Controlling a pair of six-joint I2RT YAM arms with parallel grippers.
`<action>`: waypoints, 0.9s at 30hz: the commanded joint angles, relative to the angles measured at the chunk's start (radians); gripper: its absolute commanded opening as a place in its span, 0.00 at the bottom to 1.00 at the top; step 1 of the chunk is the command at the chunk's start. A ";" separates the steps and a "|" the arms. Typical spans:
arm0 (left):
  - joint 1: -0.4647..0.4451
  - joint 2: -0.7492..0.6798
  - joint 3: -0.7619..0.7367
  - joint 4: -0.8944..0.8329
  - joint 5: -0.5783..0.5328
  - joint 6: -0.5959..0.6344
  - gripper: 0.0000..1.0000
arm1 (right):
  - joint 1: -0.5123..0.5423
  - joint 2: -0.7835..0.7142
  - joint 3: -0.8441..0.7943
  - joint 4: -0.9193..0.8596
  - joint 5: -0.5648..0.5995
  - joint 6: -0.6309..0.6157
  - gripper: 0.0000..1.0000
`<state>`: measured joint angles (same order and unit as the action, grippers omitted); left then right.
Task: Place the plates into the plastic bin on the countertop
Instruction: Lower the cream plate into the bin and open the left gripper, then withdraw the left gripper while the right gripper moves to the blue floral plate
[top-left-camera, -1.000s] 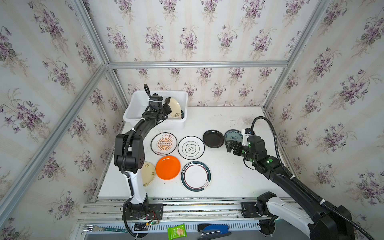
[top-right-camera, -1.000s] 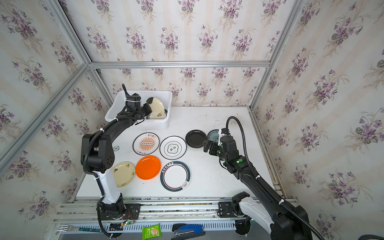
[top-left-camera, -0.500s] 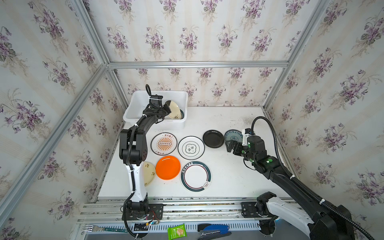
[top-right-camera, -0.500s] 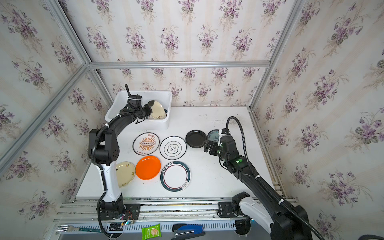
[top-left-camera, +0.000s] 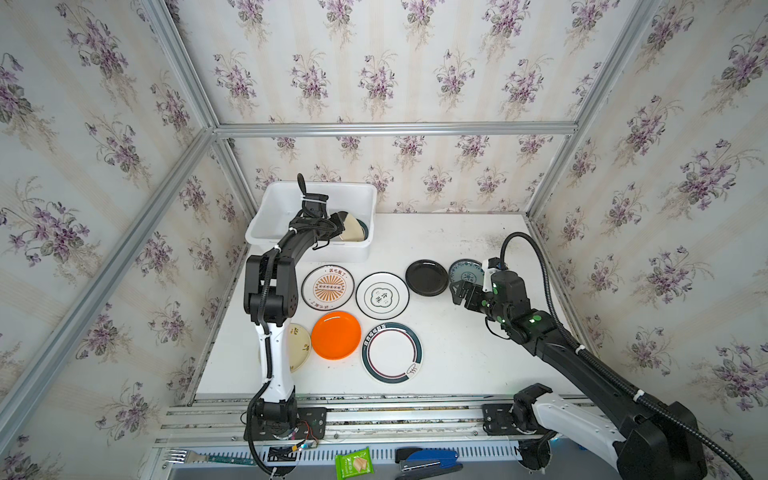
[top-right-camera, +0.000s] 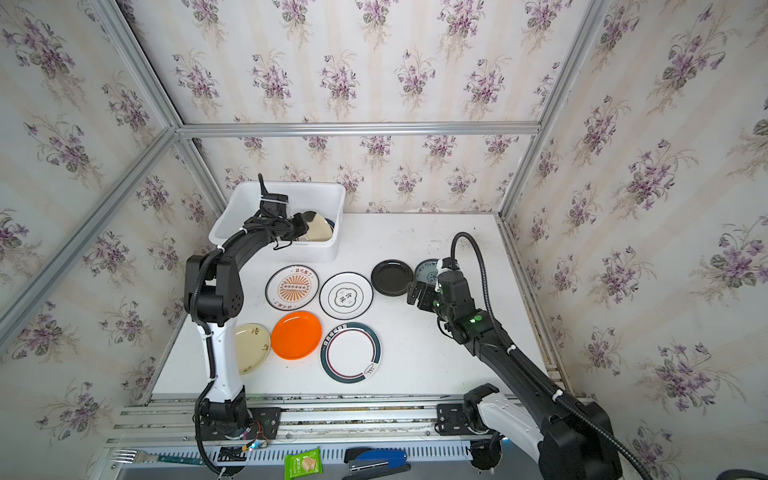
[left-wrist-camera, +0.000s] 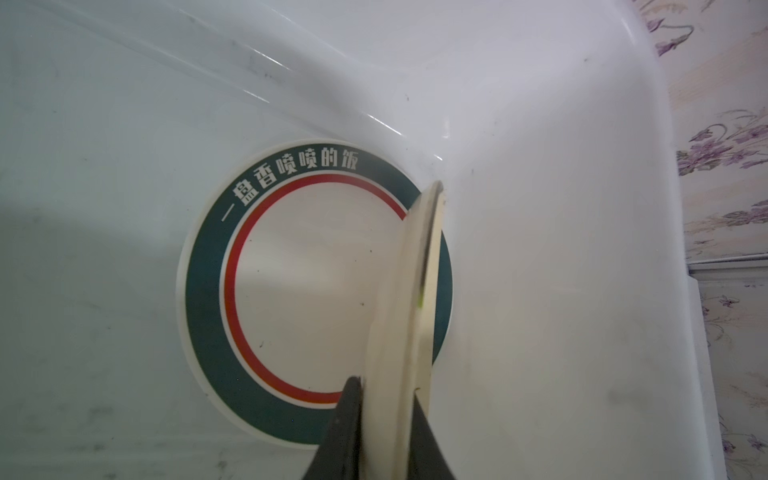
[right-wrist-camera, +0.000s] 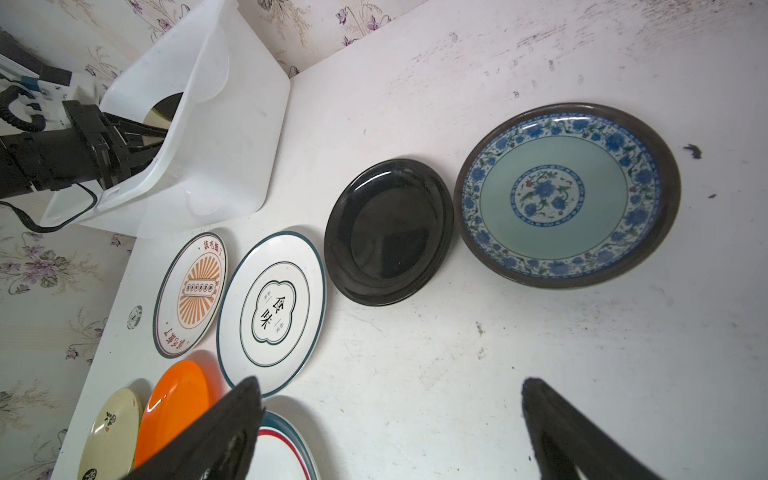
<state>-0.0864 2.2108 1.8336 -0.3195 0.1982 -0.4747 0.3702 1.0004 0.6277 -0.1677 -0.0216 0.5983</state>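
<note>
Tabletop (top-left-camera: 457, 365), flat, white and scuffed, carries a large white rectangular plastic bin (top-left-camera: 274, 208) at its far left corner.

The left gripper (left-wrist-camera: 384, 384) reaches into the bin. Its jaws are pressed on the rim of a round cream plate (left-wrist-camera: 415, 291), one finger on each face. The plate stands on edge, tilted, at the bin's right end as seen in both top views. Beneath it, a white plate with a teal band and red ring (left-wrist-camera: 311, 270) lies flat on the bin floor. Whether the cream plate's far edge touches the bin wall cannot be told.

The right gripper (right-wrist-camera: 388, 386) hangs above the tabletop, jaws spread wide with nothing between them. It is just beside a round black plate (top-left-camera: 427, 277) and a blue-patterned plate with a dark rim (top-left-camera: 465, 272), and partly covers the latter in both top views.

Seven plates lie flat on the tabletop outside the bin.
- Far row, left to right in both top views: a white plate with an orange sunburst (top-left-camera: 328, 287), a white plate with a black-outlined emblem (top-left-camera: 382, 296), the black plate, the blue-patterned plate.
- Near row: a pale cream plate with small dark marks (top-right-camera: 252, 347), partly hidden behind the left arm, a plain orange plate (top-left-camera: 336, 335), and a second teal-banded white plate (top-left-camera: 392, 352).
</note>
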 joint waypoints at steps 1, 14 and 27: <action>0.000 0.003 0.017 -0.016 0.032 0.025 0.21 | 0.000 -0.003 0.018 0.002 0.021 0.011 0.99; 0.003 -0.035 0.026 -0.033 0.011 0.068 0.63 | -0.001 -0.019 0.021 -0.021 0.029 0.006 0.99; 0.003 -0.104 -0.007 -0.038 -0.035 0.077 0.99 | -0.013 0.003 0.055 -0.109 0.079 0.003 0.99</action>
<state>-0.0856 2.1220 1.8320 -0.3592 0.1802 -0.4057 0.3599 0.9981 0.6590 -0.2459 0.0284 0.5987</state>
